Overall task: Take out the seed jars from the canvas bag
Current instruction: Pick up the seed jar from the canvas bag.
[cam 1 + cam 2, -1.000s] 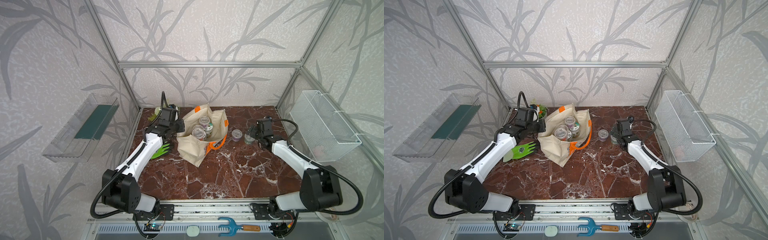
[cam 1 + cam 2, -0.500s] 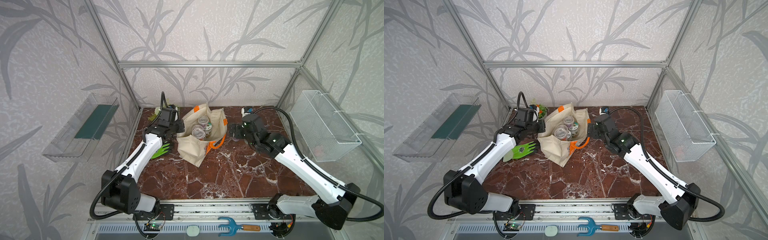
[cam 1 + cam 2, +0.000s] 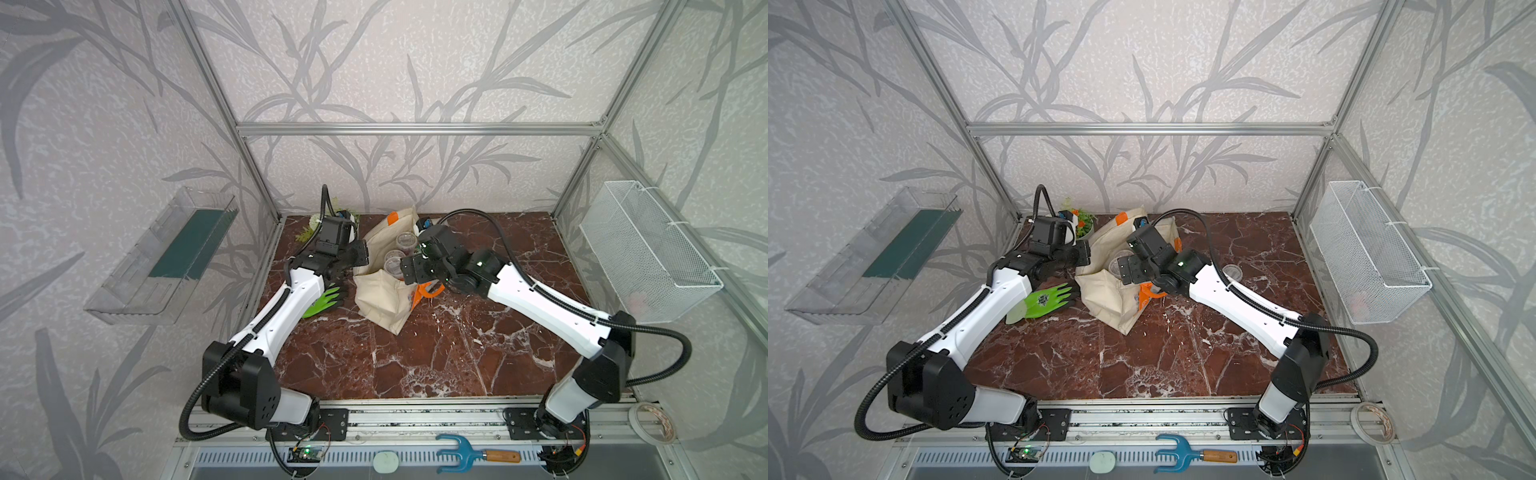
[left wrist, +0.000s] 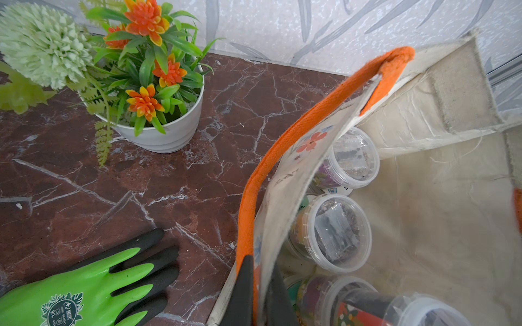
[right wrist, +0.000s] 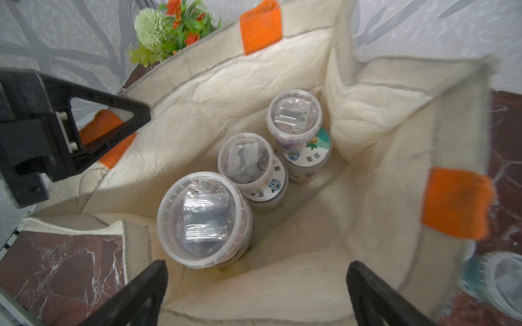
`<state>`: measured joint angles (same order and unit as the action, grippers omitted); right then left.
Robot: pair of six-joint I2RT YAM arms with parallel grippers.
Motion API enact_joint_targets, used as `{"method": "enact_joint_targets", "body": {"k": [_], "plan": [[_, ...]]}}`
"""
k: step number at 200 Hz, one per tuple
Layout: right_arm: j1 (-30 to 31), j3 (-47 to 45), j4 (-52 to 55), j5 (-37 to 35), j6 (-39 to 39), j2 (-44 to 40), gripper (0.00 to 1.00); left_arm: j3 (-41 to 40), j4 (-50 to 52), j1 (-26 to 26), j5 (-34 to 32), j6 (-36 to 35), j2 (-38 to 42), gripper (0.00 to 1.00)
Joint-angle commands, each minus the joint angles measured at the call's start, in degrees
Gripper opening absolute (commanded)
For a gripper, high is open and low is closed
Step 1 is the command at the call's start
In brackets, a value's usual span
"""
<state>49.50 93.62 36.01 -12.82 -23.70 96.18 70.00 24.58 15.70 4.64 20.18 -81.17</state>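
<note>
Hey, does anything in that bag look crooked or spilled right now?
Nothing looks spilled. Inside the canvas bag, the clear-lidded seed jars sit off-centre on the white-lidded jars beneath them, so the stacks look askew. The left gripper pinches the bag's orange strap, holding that side up.

The canvas bag is set toward the back of the table, seed jars are stacked in a row inside it, two jars are left to its right, a glove is laid to its left, and a potted plant is placed behind the glove.
</note>
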Motion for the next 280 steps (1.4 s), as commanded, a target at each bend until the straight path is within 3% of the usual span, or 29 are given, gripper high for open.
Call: {"method": "enact_joint_targets", "body": {"k": [1,136,280], "plan": [[0.43,4.27,1.83,3.46,0.54,3.74,0.99,-0.52,-0.05,0.04,0.04,0.44,2.06,0.0],[0.29,15.62,3.87,4.15,2.65,16.18,0.99,-0.67,-0.08,0.12,0.02,0.56,2.89,0.0],[0.92,12.89,2.64,1.84,3.23,9.99,0.99,-0.39,0.27,0.13,-0.07,0.56,3.04,0.0]]}}
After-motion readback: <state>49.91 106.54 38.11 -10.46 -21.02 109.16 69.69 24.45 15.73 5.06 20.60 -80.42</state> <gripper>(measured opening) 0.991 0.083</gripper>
